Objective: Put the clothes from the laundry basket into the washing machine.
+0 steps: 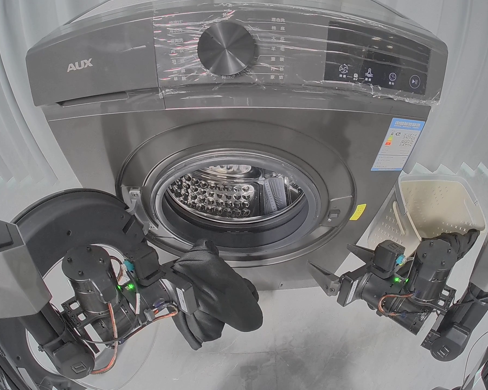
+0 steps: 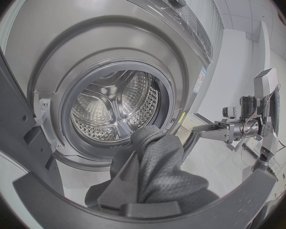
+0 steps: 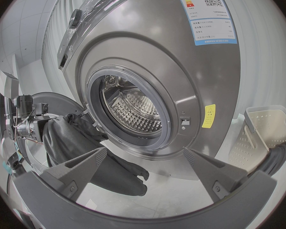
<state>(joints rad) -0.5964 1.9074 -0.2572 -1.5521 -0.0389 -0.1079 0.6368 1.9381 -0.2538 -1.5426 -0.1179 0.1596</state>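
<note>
The grey washing machine (image 1: 92,136) stands with its round door (image 1: 65,218) swung open to the left and its steel drum (image 1: 228,190) bare inside. My left gripper (image 1: 200,266) is shut on a black garment (image 1: 222,293), held just below the drum opening's lower left rim; the cloth drapes over the fingers (image 2: 127,182) and hangs down. In the left wrist view the garment (image 2: 162,169) bunches right before the drum (image 2: 114,105). My right gripper (image 3: 146,169) is open and holds nothing, low at the machine's right front, beside the laundry basket (image 1: 434,207).
The cream basket (image 3: 267,128) leans against the machine's right side, with a dark cloth (image 1: 461,239) hanging over its near edge. Pale bare floor (image 1: 309,342) lies before the machine. White curtains hang behind.
</note>
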